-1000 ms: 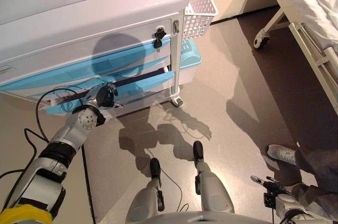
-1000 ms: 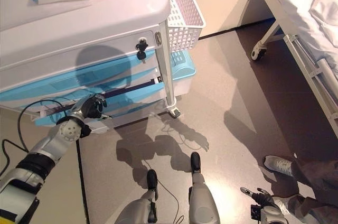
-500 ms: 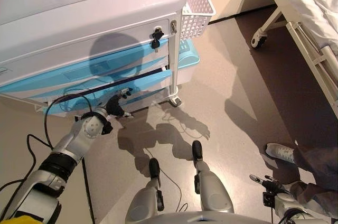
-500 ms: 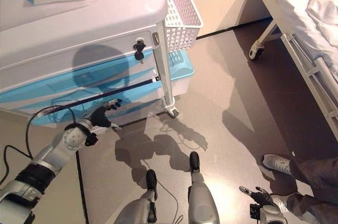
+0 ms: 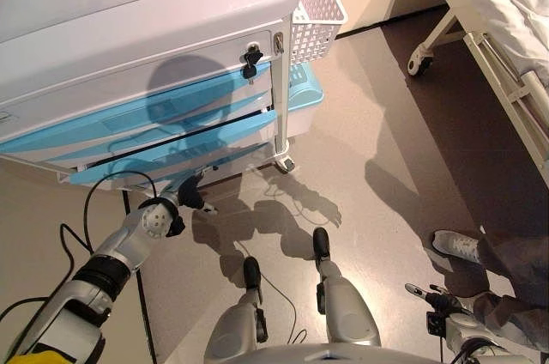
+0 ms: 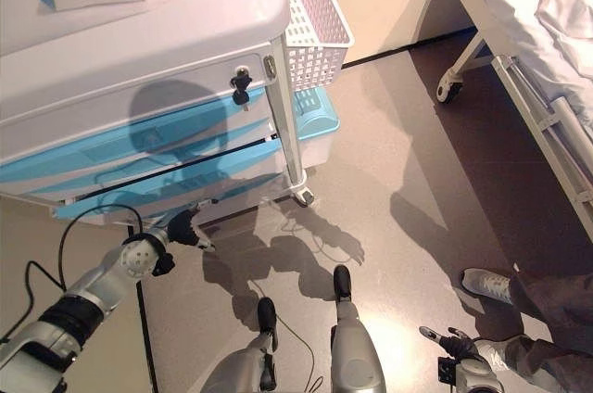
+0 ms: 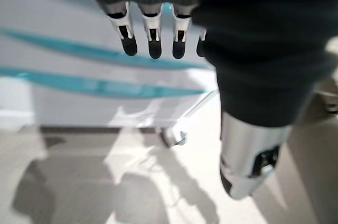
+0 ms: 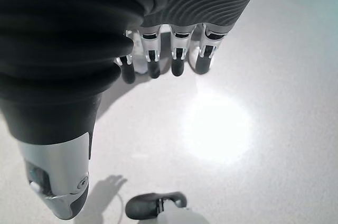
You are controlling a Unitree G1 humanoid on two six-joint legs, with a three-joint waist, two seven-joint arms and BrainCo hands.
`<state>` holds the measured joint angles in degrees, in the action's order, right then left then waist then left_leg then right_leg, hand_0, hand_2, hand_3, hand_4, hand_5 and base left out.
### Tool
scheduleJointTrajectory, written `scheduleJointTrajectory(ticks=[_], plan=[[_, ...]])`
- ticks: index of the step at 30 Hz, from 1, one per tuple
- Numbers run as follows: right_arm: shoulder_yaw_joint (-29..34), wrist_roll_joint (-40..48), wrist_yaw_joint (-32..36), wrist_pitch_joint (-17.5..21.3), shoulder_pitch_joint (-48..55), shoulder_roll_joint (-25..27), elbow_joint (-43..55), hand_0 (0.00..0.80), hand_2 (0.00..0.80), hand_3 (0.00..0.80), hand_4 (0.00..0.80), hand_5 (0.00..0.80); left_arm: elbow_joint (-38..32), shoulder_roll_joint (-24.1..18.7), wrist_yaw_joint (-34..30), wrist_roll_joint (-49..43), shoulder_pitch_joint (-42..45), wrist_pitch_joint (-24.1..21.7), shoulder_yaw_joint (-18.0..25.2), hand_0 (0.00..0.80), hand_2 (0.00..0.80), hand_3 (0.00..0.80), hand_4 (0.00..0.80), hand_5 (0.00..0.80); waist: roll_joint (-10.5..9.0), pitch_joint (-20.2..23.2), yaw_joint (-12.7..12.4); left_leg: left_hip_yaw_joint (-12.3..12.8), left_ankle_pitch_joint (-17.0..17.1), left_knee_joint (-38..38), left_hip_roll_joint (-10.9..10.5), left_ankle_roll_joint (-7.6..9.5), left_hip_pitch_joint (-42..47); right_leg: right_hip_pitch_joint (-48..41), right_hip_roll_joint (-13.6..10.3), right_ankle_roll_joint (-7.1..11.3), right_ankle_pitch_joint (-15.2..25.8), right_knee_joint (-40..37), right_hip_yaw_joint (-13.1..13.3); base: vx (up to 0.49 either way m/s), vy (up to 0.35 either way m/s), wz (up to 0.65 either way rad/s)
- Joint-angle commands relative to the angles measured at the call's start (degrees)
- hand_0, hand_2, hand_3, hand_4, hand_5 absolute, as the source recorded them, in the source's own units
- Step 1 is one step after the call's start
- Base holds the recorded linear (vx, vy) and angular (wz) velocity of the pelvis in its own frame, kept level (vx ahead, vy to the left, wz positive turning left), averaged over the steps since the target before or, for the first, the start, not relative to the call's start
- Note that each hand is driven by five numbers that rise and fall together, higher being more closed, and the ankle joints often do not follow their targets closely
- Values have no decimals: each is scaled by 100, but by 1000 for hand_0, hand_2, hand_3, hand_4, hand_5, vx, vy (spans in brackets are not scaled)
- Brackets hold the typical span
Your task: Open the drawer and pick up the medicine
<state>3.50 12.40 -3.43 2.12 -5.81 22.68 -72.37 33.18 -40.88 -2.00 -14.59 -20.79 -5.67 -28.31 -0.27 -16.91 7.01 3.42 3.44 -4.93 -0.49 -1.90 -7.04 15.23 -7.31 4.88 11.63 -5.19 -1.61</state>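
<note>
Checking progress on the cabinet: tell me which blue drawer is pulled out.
The lowest blue drawer: its front juts out past the two blue drawers above, which sit closed; the left hand is just below it.

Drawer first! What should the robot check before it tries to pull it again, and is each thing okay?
1. Blue drawer open enough to reach in: not ok, only a narrow gap shows.
2. Left hand on the drawer: not ok, it hangs below the drawer, holding nothing.
3. Left hand's fingers ready: ok, straight in the wrist view.
4. Medicine seen inside: cannot tell.
5. Right hand free: ok, open over the floor.
6. Person's shoe clear of the cart: ok.
</note>
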Motion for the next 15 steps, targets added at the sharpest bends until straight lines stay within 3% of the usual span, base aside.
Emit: scheduleJointTrajectory(ticks=[1,15], plan=[[-342,7,-53,46,-129,101,-47,0,0,0,0,0,335,-35,283,-204,-512,-36,98,0,0,0,0,0,-84,140,70,-272,-52,279,-170,127,-560,151,-28,389,-352,429,-25,0,0,0],[-384,-15,-102,74,-114,188,-31,0,0,0,0,0,1250,-364,701,-369,-1151,139,261,0,0,0,0,0,-186,102,128,-230,-2,223,-135,107,-654,265,-5,400,-308,398,-7,4,2,-1]])
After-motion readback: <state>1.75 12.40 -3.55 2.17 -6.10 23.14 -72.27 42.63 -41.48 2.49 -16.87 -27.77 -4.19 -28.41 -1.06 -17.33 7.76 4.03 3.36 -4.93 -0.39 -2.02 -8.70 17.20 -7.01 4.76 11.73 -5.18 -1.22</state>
